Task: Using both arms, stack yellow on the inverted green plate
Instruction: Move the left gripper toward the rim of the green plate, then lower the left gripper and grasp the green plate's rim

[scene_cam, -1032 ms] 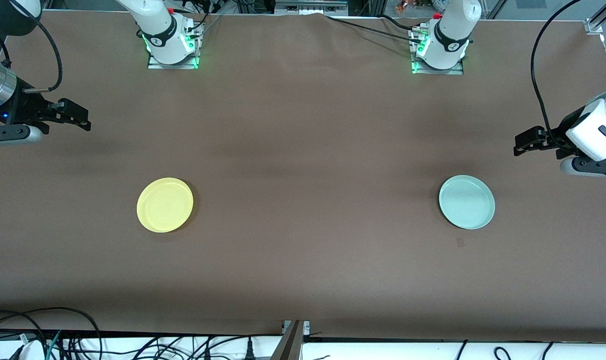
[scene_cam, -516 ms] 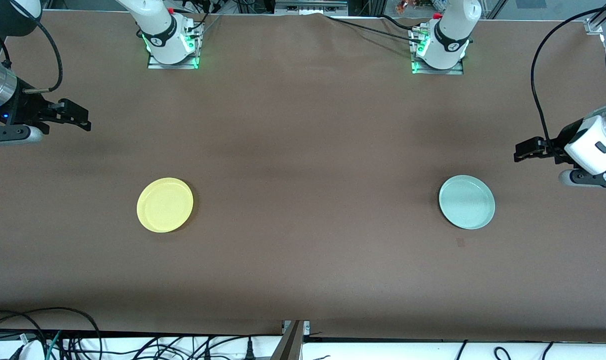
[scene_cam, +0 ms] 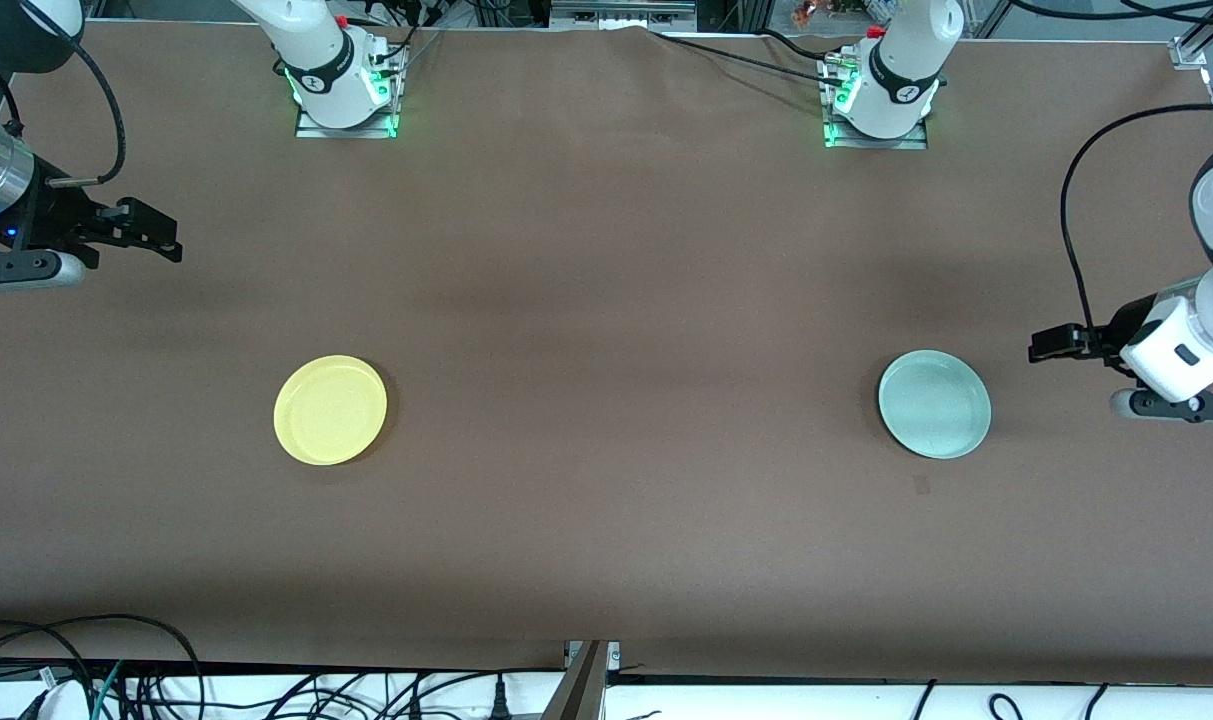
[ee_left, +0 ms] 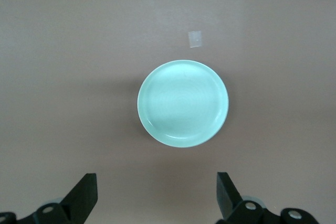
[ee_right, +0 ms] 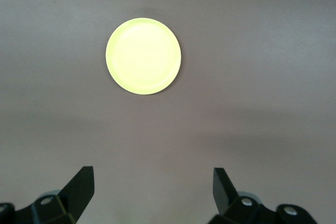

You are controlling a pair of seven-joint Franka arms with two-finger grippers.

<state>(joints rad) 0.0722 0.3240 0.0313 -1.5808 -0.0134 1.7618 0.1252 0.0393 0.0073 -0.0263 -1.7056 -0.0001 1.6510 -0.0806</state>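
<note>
The yellow plate [scene_cam: 330,410] lies flat on the brown table toward the right arm's end; it also shows in the right wrist view [ee_right: 143,56]. The green plate [scene_cam: 934,404] lies flat toward the left arm's end, its hollow side seemingly up, and shows in the left wrist view [ee_left: 183,103]. My left gripper [scene_cam: 1044,344] is open and empty, in the air beside the green plate, apart from it; its jaws [ee_left: 156,184] stand wide. My right gripper [scene_cam: 161,236] is open and empty, up over the table's end, well away from the yellow plate; its jaws [ee_right: 153,179] stand wide.
A small square tape mark [scene_cam: 921,485] sits on the table just nearer to the front camera than the green plate. The arm bases [scene_cam: 344,95] [scene_cam: 876,110] stand along the table's back edge. Cables hang below the front edge.
My left gripper has moved down in the front view, coming level with the green plate's edge. The right arm and both plates have not moved.
</note>
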